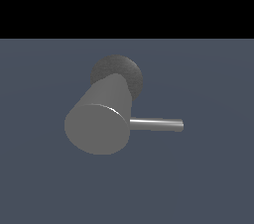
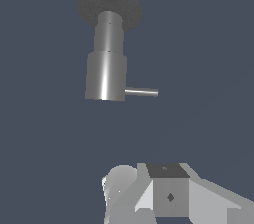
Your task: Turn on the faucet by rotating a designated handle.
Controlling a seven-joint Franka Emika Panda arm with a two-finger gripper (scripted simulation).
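The faucet (image 1: 101, 119), a thick matte grey cylinder with a flat round end face, joins a darker, rough-textured round base (image 1: 124, 72) and lies on a plain slate-blue surface (image 1: 208, 183); the pictures do not settle whether that surface is a table or a wall. The handle (image 1: 156, 125), a thin, straight, shiny silver-grey metal rod, sticks out sideways from the cylinder near its end face, toward the exterior view's right. The wrist view shows the same faucet (image 2: 105, 69) with its stepped body, the base (image 2: 109, 5) and the short handle (image 2: 141, 91), all well apart from the end effector (image 2: 166, 193), of which only grey and white blocky parts show at the picture's edge. Nothing touches the handle, and the arm does not appear in the exterior view at all, so I judge the task as barely begun: the approach, the contact with the rod and the rotation itself are all left. Whether the end effector is open or closed I cannot tell, because its fingertips are cut off by the frame and the visible shapes are hard to read as separate fingers. The handle's starting angle against any "on" position is also not marked anywhere, and the black band above the surface in the exterior view hides whatever lies beyond.
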